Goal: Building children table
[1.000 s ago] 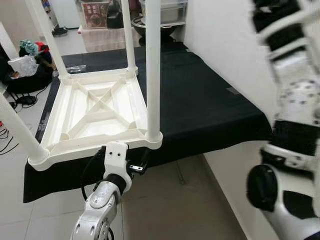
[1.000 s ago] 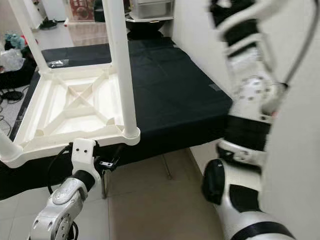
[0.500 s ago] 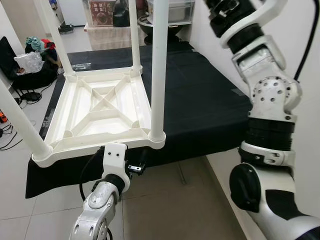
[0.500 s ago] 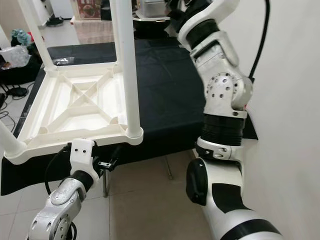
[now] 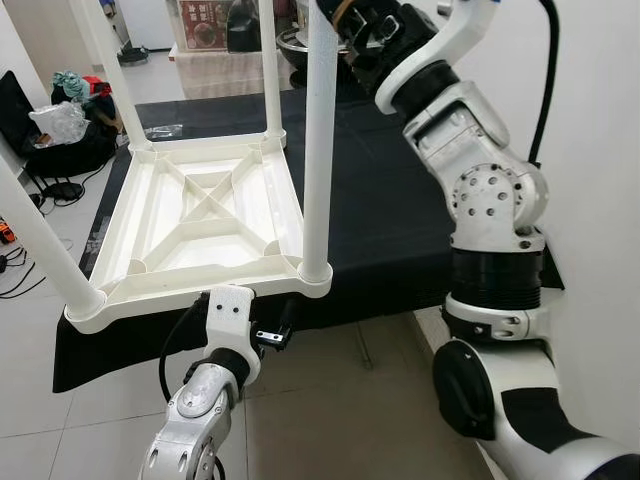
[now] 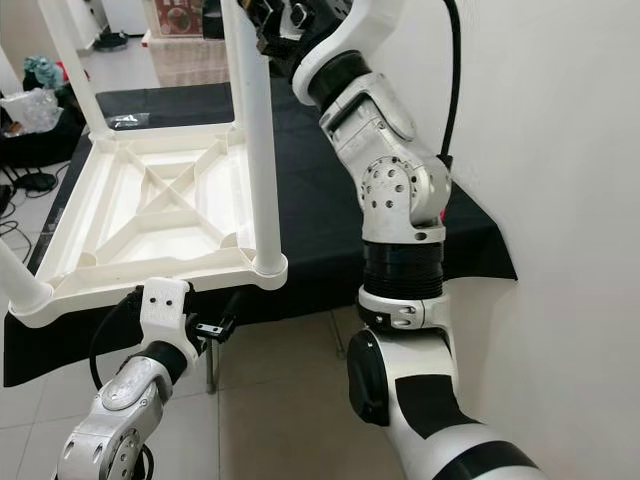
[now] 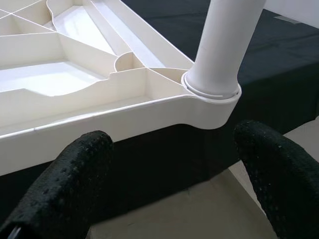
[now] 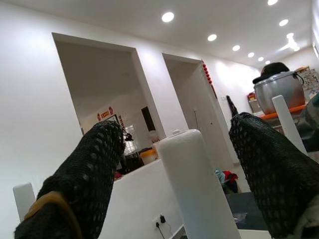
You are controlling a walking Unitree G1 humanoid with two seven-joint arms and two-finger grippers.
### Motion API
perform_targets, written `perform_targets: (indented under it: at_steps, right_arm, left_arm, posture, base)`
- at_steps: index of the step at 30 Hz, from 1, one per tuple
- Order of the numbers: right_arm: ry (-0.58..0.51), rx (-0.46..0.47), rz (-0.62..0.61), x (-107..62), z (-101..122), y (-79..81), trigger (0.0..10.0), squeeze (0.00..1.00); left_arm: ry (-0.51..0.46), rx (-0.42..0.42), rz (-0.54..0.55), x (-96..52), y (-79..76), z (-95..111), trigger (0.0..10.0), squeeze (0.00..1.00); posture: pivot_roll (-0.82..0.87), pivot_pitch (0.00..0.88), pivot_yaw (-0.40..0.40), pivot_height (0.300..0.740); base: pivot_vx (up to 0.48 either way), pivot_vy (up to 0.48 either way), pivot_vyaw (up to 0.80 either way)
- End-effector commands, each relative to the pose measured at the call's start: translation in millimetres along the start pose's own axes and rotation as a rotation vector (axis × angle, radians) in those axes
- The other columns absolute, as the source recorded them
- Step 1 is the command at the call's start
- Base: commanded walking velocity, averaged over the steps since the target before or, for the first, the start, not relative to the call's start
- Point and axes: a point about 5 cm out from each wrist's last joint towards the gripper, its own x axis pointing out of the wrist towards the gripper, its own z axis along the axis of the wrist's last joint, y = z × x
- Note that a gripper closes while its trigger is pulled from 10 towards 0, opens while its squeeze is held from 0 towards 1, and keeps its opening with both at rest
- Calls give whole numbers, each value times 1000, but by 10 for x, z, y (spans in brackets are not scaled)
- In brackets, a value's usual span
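A white plastic children's table [image 5: 200,215] lies upside down on a black-covered surface [image 5: 400,200], its legs pointing up. My left gripper [image 5: 275,335] hangs just below the table's near edge, open; in the left wrist view its fingers [image 7: 65,184] stand apart beneath the corner socket [image 7: 212,94] of the near right leg [image 5: 318,150]. My right arm is raised, and my right gripper [image 5: 350,25] is beside the top of that leg. In the right wrist view the leg's top end [image 8: 192,184] stands between the open fingers [image 8: 264,169], not touched.
A white wall [image 5: 590,150] runs close along the right. Bags and clutter [image 5: 60,120] lie at the back left, with cables [image 5: 15,260] on the floor. Tiled floor [image 5: 330,410] lies in front of the black surface. A metal pot [image 5: 300,40] stands at the back.
My right arm has swung in from the right, bringing its gripper up to the top of the near right leg. The left arm and the table have stayed put.
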Motion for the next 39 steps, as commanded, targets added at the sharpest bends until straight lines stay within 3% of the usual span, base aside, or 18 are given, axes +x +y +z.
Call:
perform_targets:
  at_steps: [1,12,14,15,20,21,22,23,24,25,36,39]
  right_arm:
    - [-14,-7,33,31,16,73,10000,0]
    - [107,-241,-7,72,-240,94,10000,0]
    - [147,-288,-46,78,-336,45,10000,0]
    - [176,-320,-124,100,-376,-55,10000,0]
    - [185,-383,-216,123,-361,-190,10000,0]
    - [184,-402,-239,134,-346,-231,6000,0]
    - [184,-414,-251,140,-334,-254,6000,0]
    - [177,-417,-271,146,-314,-285,2549,0]
    - [173,-420,-284,149,-302,-303,2549,0]
    - [172,-419,-290,160,-288,-325,0,0]
    - [176,-419,-295,247,-254,-366,0,0]
    - [187,-370,-296,334,-289,-345,0,0]
  left_arm:
    - [9,11,13,-15,20,-29,10000,0]
    - [-1,9,14,-15,9,-17,10000,0]
    - [-6,9,14,-21,0,-8,10000,0]
    - [-11,9,13,-23,-5,4,10000,0]
    - [-20,14,12,-36,-23,25,10000,0]
    - [-23,14,11,-41,-31,33,10000,0]
    - [-25,14,11,-45,-37,38,10000,0]
    - [-27,14,11,-50,-44,42,10000,0]
    - [-28,15,11,-53,-49,44,10000,0]
    - [-29,16,9,-59,-58,48,10000,0]
    - [-31,16,9,-78,-86,59,10000,0]
    - [-35,14,13,-91,-106,81,10000,0]
  posture:
    - [-11,0,-35,740]
    - [-10,0,-45,740]
    - [-7,0,-50,740]
    - [-6,0,-52,740]
    - [-4,0,-62,740]
    - [-5,0,-65,740]
    - [-5,0,-67,740]
    - [-6,0,-70,740]
    - [-6,0,-70,740]
    - [-4,6,-77,740]
    - [-7,29,-92,740]
    - [-7,56,-102,740]
  base:
    - [0,0,0]
    - [0,0,0]
    - [0,0,0]
    - [0,0,0]
    - [0,0,0]
    - [0,0,0]
    - [0,0,0]
    - [0,0,0]
    - [0,0,0]
    - [0,0,0]
    - [0,0,0]
    - [0,0,0]
